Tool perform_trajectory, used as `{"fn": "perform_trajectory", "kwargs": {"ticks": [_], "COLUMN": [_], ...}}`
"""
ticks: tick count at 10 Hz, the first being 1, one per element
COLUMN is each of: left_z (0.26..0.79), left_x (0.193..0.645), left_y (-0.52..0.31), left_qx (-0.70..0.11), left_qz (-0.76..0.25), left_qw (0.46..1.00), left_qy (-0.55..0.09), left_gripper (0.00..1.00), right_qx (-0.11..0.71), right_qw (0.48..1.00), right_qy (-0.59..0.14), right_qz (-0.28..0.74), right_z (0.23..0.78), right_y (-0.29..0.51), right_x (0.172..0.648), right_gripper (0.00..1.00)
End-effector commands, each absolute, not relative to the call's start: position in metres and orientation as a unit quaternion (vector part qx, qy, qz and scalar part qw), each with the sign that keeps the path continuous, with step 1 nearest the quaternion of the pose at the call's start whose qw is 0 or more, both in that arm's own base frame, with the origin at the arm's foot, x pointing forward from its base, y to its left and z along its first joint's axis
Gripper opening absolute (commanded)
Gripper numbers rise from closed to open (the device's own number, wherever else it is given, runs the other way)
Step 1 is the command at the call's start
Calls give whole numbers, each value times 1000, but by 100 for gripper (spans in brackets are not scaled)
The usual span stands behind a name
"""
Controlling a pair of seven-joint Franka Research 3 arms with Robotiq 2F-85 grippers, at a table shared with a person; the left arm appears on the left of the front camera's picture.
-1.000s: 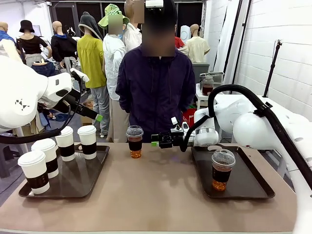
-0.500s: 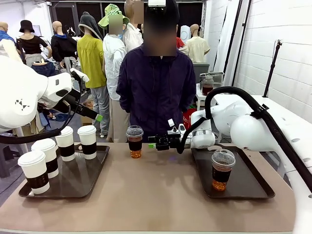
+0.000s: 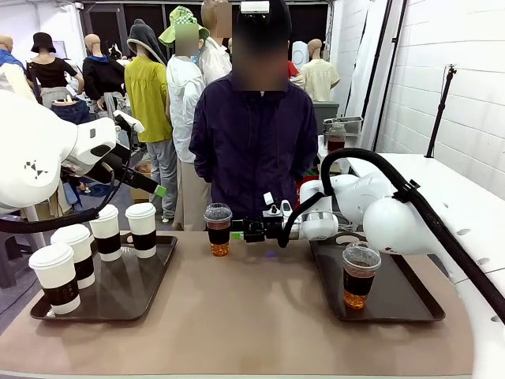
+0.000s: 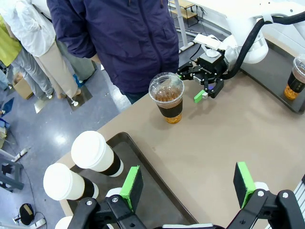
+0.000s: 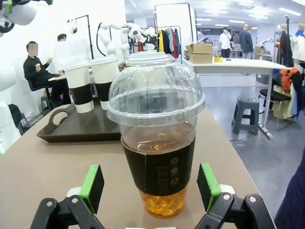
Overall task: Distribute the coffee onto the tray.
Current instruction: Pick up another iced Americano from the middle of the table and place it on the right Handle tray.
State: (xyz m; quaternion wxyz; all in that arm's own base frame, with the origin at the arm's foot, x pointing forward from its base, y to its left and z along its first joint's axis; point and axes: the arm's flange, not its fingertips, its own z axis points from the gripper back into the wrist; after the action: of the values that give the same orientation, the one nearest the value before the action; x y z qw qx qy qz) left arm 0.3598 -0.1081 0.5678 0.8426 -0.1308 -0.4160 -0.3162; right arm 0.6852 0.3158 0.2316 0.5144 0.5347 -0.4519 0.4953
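A clear dome-lidded cup of brown liquid stands on the bare table near the far edge. My right gripper is level with it and open. In the right wrist view its green pads are just short of the cup. A second clear cup stands on the right tray. Several white lidded cups with brown sleeves stand on the left tray. My left gripper hangs open and empty above that tray, looking down on the clear cup and the right gripper.
A person in a dark jacket stands at the far edge right behind the clear cup. The right arm's black cable arcs over the right tray. Bare brown tabletop lies between the two trays.
My right gripper has slid left along the far edge, up to the clear cup, and its fingers are now just short of it. The left arm and all cups have stayed put.
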Motion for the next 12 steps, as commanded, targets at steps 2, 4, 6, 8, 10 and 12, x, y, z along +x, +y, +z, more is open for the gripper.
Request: {"fn": "perform_trajectory", "kwargs": {"ticks": [2, 4, 6, 8, 10, 12], "left_z": [567, 567, 567, 567, 567, 567], "left_x": [361, 361, 361, 361, 361, 361], "left_y": [-107, -107, -107, -107, -107, -107], "left_qx": [-133, -133, -133, -133, -133, -133], "left_qz": [-316, -316, -316, -316, -316, -316], "left_qw": [842, 842, 842, 842, 842, 842], "left_qy": [-416, -416, -416, -416, -416, -416], "left_gripper": [100, 100, 100, 100, 100, 100], "right_qx": [537, 537, 543, 545, 549, 551], "right_qw": [527, 529, 531, 531, 532, 528], "right_qy": [-441, -436, -431, -425, -418, -416], "right_qz": [489, 493, 488, 490, 492, 495], "right_z": [228, 225, 223, 220, 218, 220], "right_y": [331, 335, 337, 343, 352, 358], "right_x": [706, 710, 713, 711, 710, 708], "right_gripper": [100, 100, 100, 100, 100, 100]}}
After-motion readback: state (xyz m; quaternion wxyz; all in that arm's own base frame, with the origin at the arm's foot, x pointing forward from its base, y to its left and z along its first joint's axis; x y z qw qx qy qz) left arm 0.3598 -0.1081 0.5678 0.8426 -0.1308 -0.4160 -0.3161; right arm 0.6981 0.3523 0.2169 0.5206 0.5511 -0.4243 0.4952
